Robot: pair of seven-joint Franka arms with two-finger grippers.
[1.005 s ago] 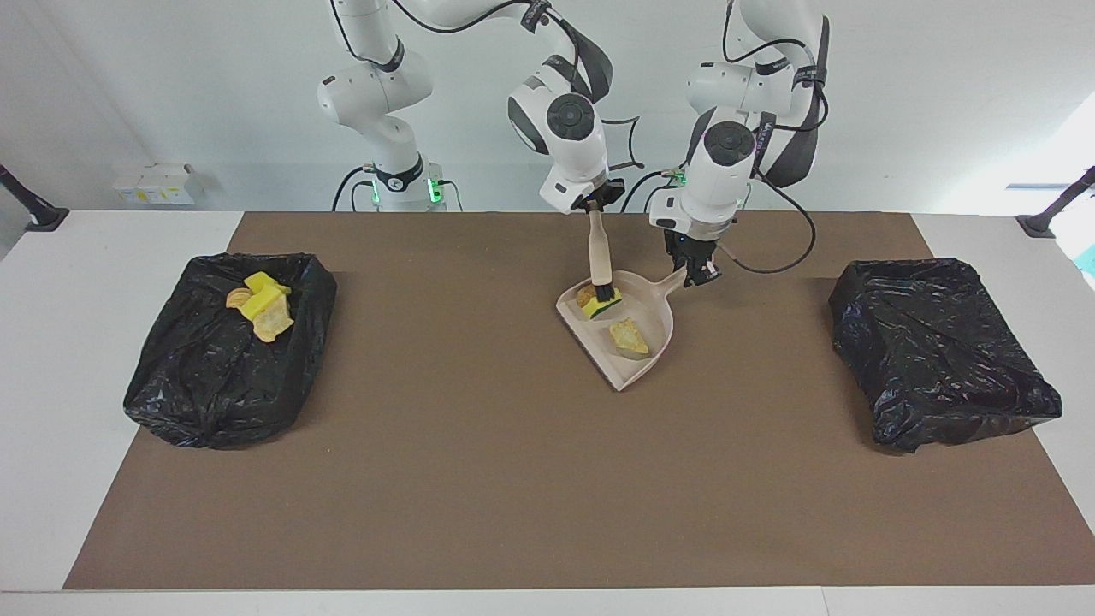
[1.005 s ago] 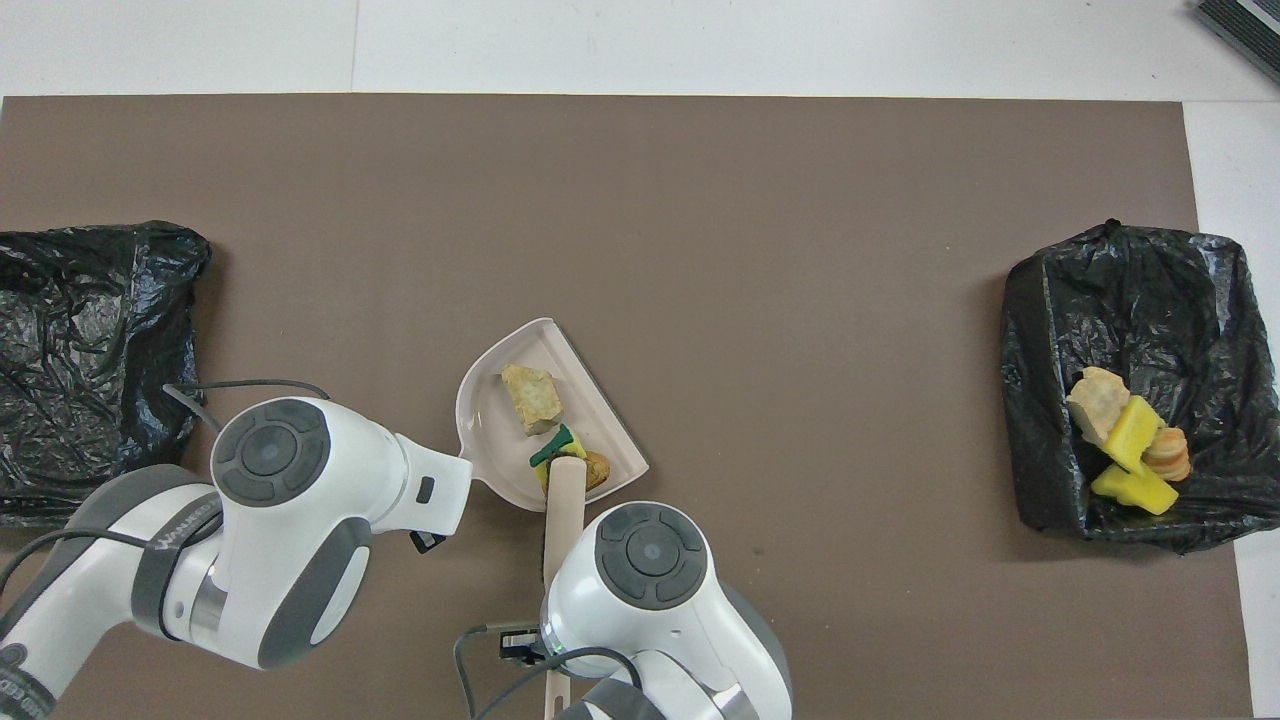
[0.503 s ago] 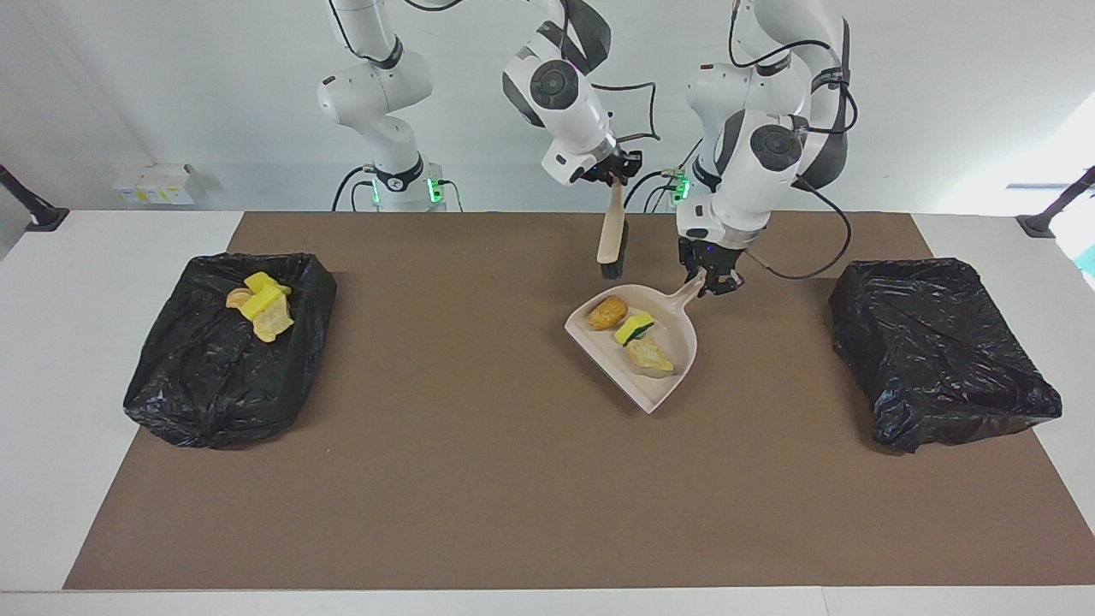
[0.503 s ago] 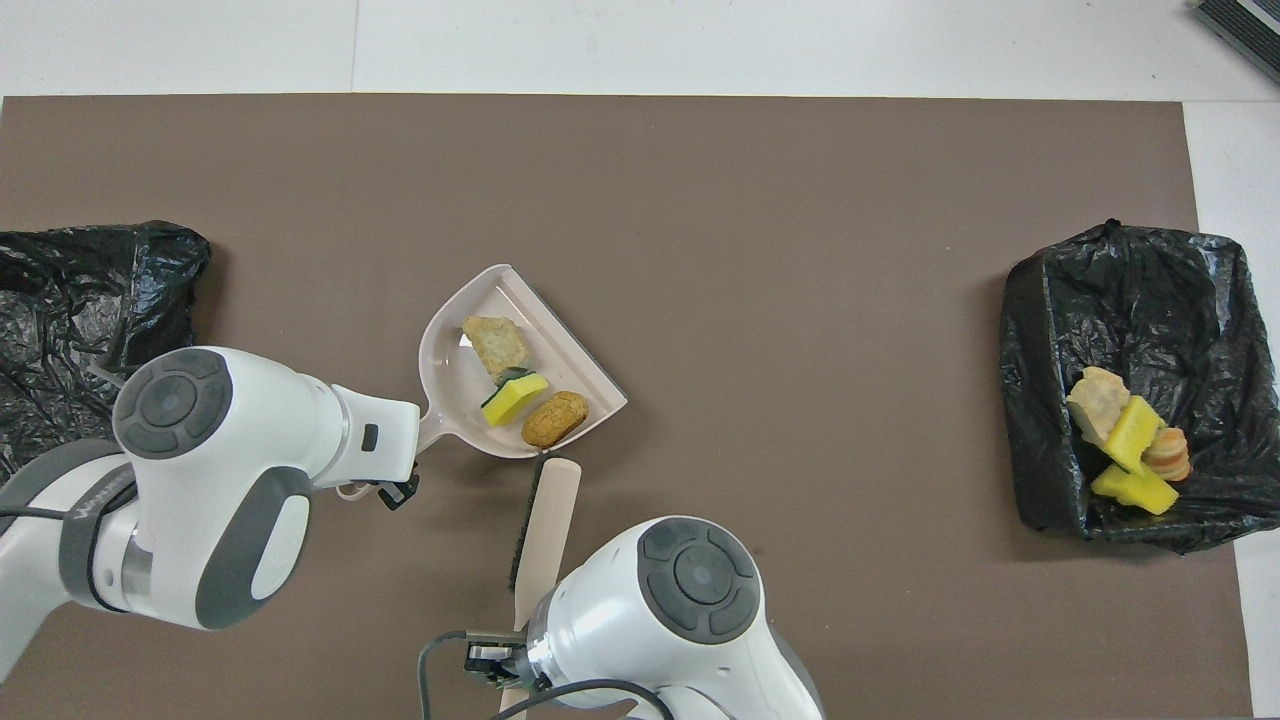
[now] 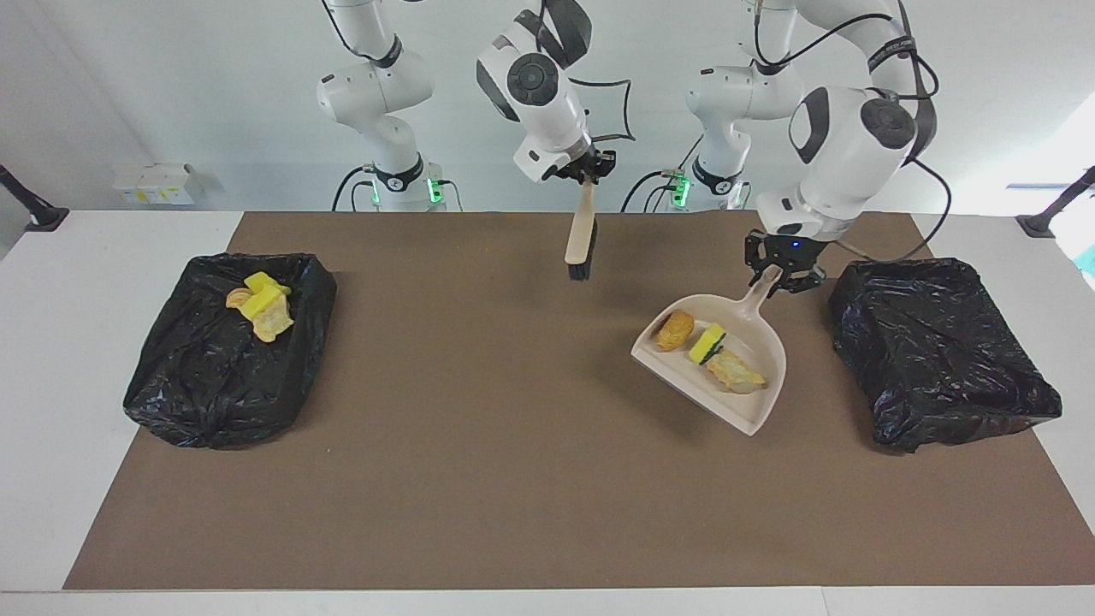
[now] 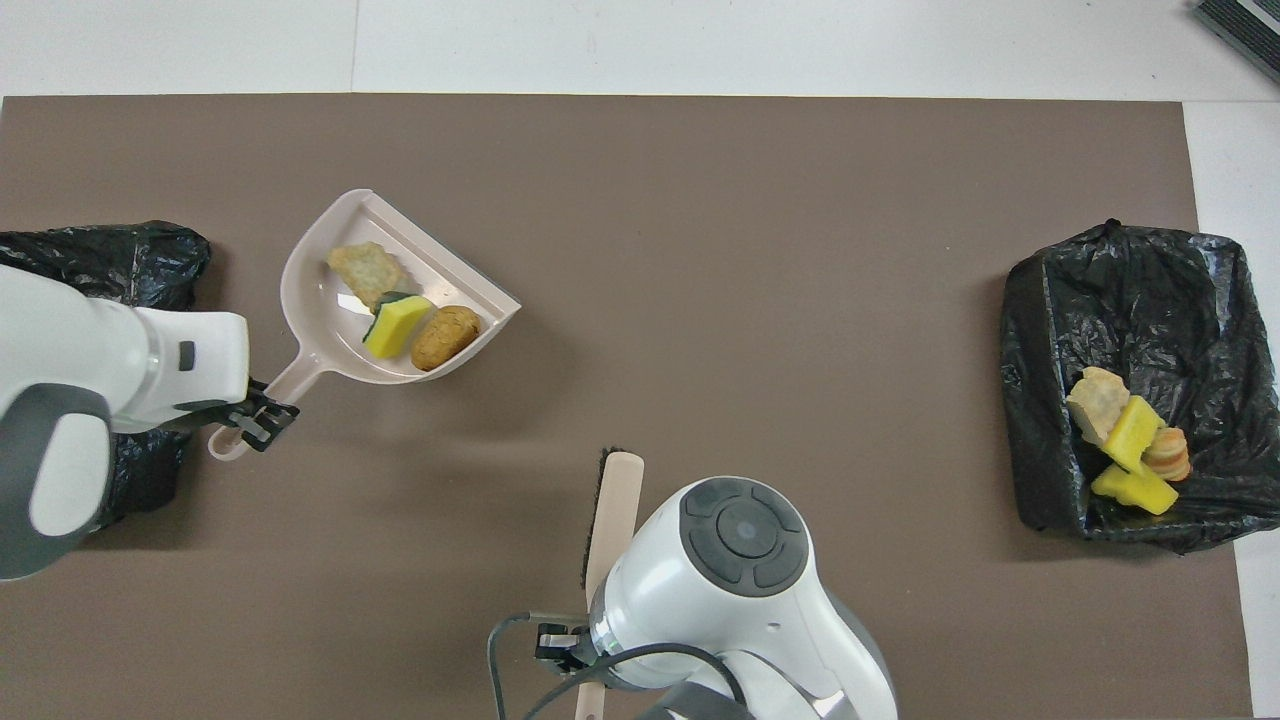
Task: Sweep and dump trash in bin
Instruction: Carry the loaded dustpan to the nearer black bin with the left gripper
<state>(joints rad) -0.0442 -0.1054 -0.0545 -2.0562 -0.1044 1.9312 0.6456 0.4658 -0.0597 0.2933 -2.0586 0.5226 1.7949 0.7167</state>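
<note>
The beige dustpan (image 5: 756,335) (image 6: 312,305) hangs tilted over the mat beside the black-bagged bin (image 5: 941,351) (image 6: 100,262) at the left arm's end. My left gripper (image 5: 777,275) (image 6: 254,425) is shut on its handle. Three bits of trash lie in the pan: a brown pastry (image 5: 676,330) (image 6: 446,337), a yellow wedge (image 5: 707,342) (image 6: 397,326) and a pale pastry (image 5: 737,370) (image 6: 367,268). My right gripper (image 5: 587,175) (image 6: 563,648) is shut on the beige brush (image 5: 583,229) (image 6: 612,505), which hangs bristles down above the mat's edge nearest me.
A second black-bagged bin (image 5: 214,376) (image 6: 1130,300) stands at the right arm's end, with several yellow and brown trash pieces (image 5: 259,305) (image 6: 1130,440) in it. A brown mat (image 5: 479,445) covers the white table.
My left arm has lifted the dustpan with its trash off the mat and carried it toward the bin at its end. The right arm has raised the brush out of the pan.
</note>
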